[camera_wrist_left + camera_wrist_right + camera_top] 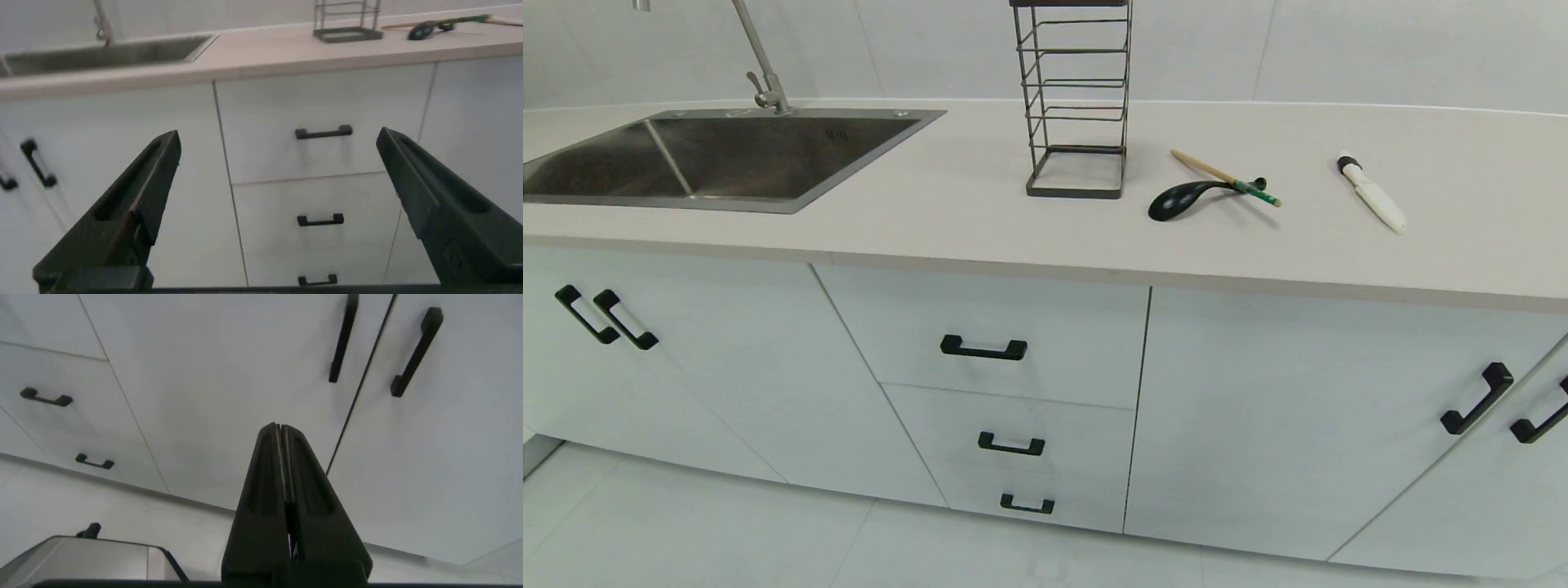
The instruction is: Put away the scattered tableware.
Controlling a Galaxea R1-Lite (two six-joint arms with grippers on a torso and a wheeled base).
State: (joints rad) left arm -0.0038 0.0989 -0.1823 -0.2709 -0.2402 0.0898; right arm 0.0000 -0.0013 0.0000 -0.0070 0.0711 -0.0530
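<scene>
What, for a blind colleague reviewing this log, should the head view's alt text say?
On a pale kitchen counter lie a black spoon with chopsticks crossing its handle and, to the right, a white utensil with a black end. A wire rack stands left of them, a steel sink farther left.

End effectors: matt black, two-finger, wedge profile.
The left end effector (278,137) has two black fingers (135,208). Each is broad at the base and tapers to a narrow tip, with a flat, bevelled inner face and a stepped recess low on the body. The right end effector (280,433) has the same dark, smooth finish. Its paired fingers read as one tapered wedge, divided by a thin centre seam and widening toward a dark bar at the base.
</scene>
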